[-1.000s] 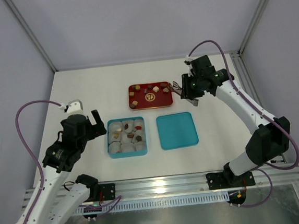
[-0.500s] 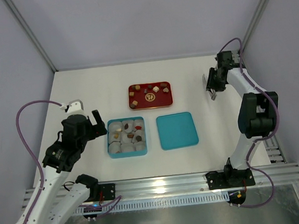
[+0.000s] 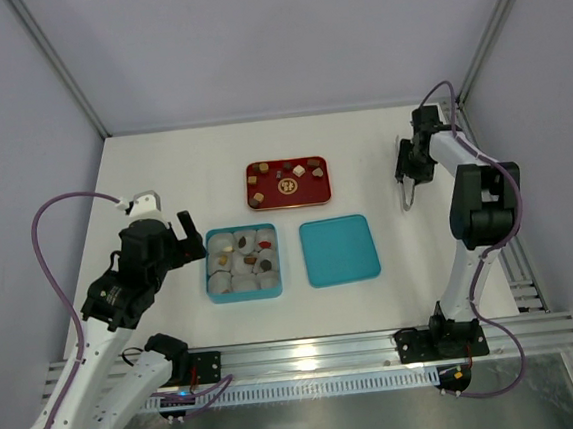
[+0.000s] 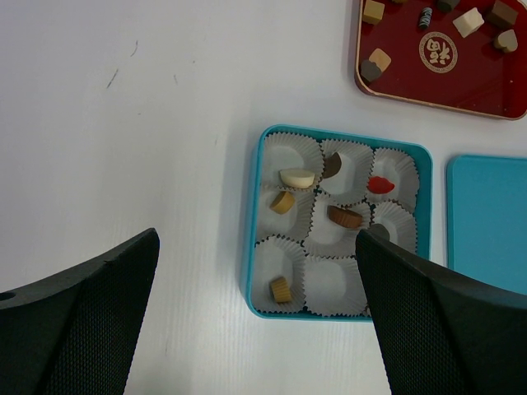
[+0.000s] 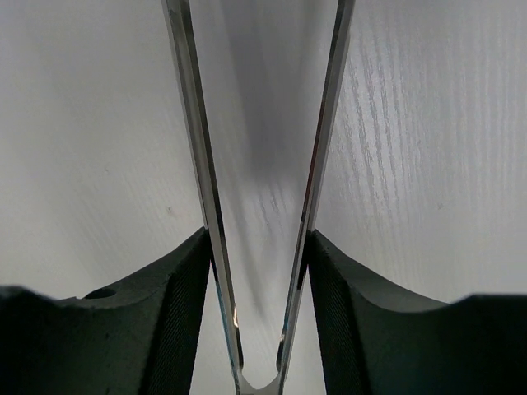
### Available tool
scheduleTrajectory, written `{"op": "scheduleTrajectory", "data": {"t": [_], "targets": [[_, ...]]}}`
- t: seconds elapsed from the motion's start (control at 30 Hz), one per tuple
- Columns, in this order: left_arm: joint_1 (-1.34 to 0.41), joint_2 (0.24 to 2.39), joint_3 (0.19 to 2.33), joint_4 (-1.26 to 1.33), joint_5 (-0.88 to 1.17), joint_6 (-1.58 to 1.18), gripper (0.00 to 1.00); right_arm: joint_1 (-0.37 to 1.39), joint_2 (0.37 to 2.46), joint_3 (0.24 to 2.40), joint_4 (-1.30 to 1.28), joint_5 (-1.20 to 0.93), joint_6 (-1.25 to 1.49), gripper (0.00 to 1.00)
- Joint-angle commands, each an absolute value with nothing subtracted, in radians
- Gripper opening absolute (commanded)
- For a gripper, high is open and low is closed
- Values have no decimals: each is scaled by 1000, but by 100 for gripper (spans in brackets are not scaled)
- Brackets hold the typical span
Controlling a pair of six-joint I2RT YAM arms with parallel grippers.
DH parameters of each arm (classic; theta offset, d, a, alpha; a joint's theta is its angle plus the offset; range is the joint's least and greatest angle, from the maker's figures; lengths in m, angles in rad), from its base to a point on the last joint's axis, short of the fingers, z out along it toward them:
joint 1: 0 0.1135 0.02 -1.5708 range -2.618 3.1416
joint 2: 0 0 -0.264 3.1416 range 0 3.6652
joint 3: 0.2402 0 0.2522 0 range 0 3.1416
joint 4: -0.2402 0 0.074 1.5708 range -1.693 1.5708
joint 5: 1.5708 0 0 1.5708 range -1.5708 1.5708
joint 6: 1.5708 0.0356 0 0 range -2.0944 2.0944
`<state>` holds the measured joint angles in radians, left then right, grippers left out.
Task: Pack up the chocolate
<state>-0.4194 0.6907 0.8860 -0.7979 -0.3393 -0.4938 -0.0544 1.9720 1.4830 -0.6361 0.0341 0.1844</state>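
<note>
Right gripper [image 5: 257,271] holding tweezers [image 5: 191,123] over bare table [image 5: 428,123]. Left gripper [image 4: 257,239] spread wide above box [image 4: 252,247]. Chocolate [image 4: 296,178]: some in the box's cups [image 4: 333,284], the rest on tray [image 4: 494,78], well left of the tweezers.

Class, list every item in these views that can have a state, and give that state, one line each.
Teal box: open, lid off, some paper cups filled.
Teal lid: off, flat on the table right of the box.
Red tray: holding loose chocolates.
Left gripper: open, empty.
Right gripper: part open, holding the tweezers.
Tweezers: arms spread, nothing between them.
</note>
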Motion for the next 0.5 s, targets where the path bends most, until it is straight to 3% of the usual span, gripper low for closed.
{"op": "scheduleTrajectory", "data": {"t": [0.0, 0.47], "targets": [[-422, 687, 888, -765, -330, -492, 100, -57, 2000, 1528, -632, 43, 164, 52], [-422, 689, 888, -765, -333, -495, 100, -58, 2032, 1549, -672, 23, 158, 72]]}}
